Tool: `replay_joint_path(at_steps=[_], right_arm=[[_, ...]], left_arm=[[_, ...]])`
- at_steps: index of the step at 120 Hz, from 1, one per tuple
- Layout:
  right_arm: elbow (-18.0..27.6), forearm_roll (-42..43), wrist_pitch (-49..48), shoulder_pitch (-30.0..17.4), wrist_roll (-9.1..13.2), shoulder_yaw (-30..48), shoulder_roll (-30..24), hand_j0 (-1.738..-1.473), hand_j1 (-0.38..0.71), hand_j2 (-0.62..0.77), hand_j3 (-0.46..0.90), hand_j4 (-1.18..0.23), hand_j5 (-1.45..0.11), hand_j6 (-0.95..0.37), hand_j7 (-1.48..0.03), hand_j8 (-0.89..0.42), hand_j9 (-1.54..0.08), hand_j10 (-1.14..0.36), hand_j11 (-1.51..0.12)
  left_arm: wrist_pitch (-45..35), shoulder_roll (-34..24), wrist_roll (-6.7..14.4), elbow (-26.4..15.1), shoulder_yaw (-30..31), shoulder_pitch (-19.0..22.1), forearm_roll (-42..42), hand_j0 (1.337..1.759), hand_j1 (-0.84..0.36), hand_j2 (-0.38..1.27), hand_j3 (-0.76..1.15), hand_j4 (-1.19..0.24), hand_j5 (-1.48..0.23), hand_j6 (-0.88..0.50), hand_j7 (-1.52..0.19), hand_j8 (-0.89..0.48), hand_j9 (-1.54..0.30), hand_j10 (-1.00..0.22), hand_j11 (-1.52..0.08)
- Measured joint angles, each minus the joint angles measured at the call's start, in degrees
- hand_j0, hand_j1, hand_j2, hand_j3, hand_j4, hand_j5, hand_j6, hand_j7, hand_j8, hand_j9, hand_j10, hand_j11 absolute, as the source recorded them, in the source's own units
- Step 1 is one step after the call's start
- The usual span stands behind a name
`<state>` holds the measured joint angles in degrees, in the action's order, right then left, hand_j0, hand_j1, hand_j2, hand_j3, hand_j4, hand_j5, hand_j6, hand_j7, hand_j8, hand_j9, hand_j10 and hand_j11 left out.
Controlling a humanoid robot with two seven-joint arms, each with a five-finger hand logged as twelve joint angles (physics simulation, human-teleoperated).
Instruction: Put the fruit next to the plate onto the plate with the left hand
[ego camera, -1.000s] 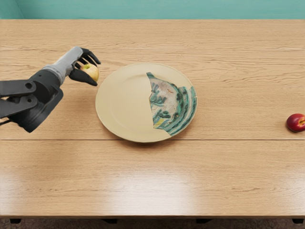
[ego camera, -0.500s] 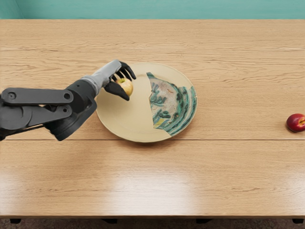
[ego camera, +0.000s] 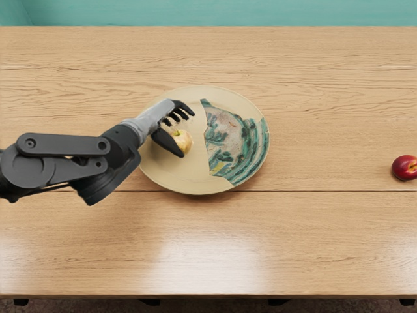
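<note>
Here the left arm comes in from the left edge of the frame, its dark forearm lying across the wooden table (ego camera: 208, 248) at mid-height, and the left hand (ego camera: 171, 127) reaches over the left part of the plate (ego camera: 195, 181). The plate sits at centre frame, slightly above the middle, cream-coloured, with a green and blue patterned patch (ego camera: 236, 142) covering its right side. The small yellow fruit (ego camera: 183, 140) rests on the plain cream part of the plate, just left of the patterned patch and just beside the hand. The dark fingers (ego camera: 182, 111) are fanned out and fairly straight, pointing towards the upper right of the frame, and they stand clear of the fruit rather than wrapping round it. The thumb (ego camera: 167, 142) lies low against the fruit's left side; from this slanted view it seems to touch the skin, though a thin gap there cannot be ruled out. So the hand is loosely spread and not clamping anything. Far off at the right edge of the frame, a little below the plate's middle, a red fruit (ego camera: 404, 167) (rounded, with a darker side) lies alone on the tabletop, well apart from the plate. A teal wall (ego camera: 208, 12) runs along the top of the frame.
</note>
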<state>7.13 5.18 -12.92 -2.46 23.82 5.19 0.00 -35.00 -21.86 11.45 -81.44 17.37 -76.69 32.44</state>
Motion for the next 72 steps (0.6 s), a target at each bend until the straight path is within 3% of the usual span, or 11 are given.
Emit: replay_joint_path(at_steps=[12, 22, 53, 72], right_arm=[[-0.01, 0.0, 0.0, -0.01, 0.0, 0.0, 0.0, -1.658, -0.35, 0.0, 0.0, 0.0, 0.0, 0.0, 0.0, 0.0, 0.0, 0.0, 0.0], [0.0, 0.0, 0.0, 0.0, 0.0, 0.0, 0.0, -1.658, -0.35, 0.0, 0.0, 0.0, 0.0, 0.0, 0.0, 0.0, 0.0, 0.0, 0.0], [-0.01, 0.0, 0.0, 0.0, 0.0, 0.0, 0.0, -1.658, -0.35, 0.0, 0.0, 0.0, 0.0, 0.0, 0.0, 0.0, 0.0, 0.0, 0.0], [-0.01, 0.0, 0.0, 0.0, 0.0, 0.0, 0.0, -1.658, -0.35, 0.0, 0.0, 0.0, 0.0, 0.0, 0.0, 0.0, 0.0, 0.0, 0.0]], left_arm=[[0.0, -0.84, -0.07, -0.24, -0.21, -1.67, -0.02, 1.658, 0.09, 0.12, 0.0, -0.25, -0.33, -0.23, -0.32, -0.21, -0.32, -0.25, -0.32], [3.1, -7.19, -0.09, -1.38, -1.14, -2.82, -0.11, 1.658, 0.17, 0.08, 0.0, -0.17, -0.22, -0.16, -0.22, -0.14, -0.22, -0.17, -0.22], [38.68, -36.02, -0.38, -8.01, -7.03, -5.82, -1.4, 1.658, 0.3, 0.02, 0.0, -0.05, -0.07, -0.05, -0.07, -0.05, -0.07, -0.05, -0.07], [56.3, -45.09, -0.58, -9.24, -11.32, -5.98, -1.61, 1.658, 0.32, 0.01, 0.0, -0.03, -0.03, -0.03, -0.03, -0.03, -0.03, -0.03, -0.03]])
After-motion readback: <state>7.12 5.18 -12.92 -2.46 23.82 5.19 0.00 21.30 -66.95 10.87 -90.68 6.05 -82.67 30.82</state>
